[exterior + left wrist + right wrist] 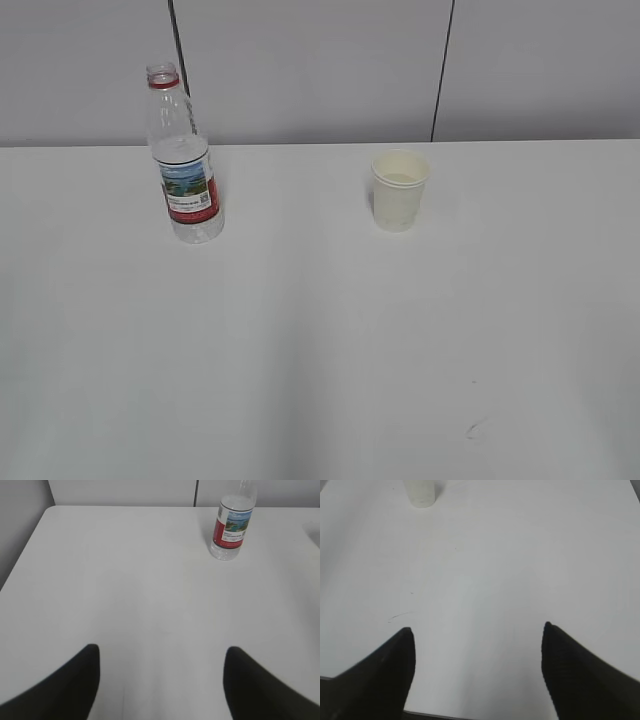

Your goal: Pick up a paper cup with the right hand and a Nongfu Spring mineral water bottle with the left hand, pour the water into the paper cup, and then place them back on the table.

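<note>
White table [320,350] with bottle and cup standing upright near its far edge, both grippers released.

Nongfu Spring mineral water bottle [183,160] (uncapped, red neck ring visible) stands toward the far left corner; paper cup [399,190] stands well apart from it, further right along the far edge. Left hand [160,680] hangs over bare tabletop, jaws spread wide, bottle ahead to its right. Right hand [477,672] likewise spread, gripping nothing; cup ahead to its left, beyond a small dark scratch mark [400,615].

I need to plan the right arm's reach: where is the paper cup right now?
In the exterior view the paper cup stands upright on the table, right of centre near the back edge, well right of the water bottle; no gripper touches it.
</note>
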`<state>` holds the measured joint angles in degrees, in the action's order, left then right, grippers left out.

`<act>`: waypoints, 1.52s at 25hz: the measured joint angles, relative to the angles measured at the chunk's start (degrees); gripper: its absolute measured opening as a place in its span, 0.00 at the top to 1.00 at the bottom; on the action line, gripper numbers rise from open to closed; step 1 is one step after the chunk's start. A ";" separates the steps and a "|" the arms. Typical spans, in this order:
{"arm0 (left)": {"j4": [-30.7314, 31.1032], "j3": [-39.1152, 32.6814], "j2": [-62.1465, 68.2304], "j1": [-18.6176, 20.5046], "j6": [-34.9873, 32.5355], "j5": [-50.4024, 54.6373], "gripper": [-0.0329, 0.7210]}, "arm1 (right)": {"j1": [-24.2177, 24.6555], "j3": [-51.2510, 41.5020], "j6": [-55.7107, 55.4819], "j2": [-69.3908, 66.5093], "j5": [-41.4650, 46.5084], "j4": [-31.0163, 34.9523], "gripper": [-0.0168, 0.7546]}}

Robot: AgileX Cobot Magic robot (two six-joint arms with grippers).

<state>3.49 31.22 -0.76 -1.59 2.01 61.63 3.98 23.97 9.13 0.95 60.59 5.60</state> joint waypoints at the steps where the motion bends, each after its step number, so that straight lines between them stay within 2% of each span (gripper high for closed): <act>1: 0.00 0.00 0.00 0.00 0.00 0.00 0.34 | 0.00 0.00 0.00 0.00 0.00 0.00 0.22; 38: 0.00 0.00 0.00 0.00 0.00 0.00 0.34 | 0.00 0.00 0.00 0.00 0.00 0.00 0.22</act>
<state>3.49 31.22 -0.76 -1.59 2.01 61.63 3.98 23.97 9.13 0.95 60.59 5.60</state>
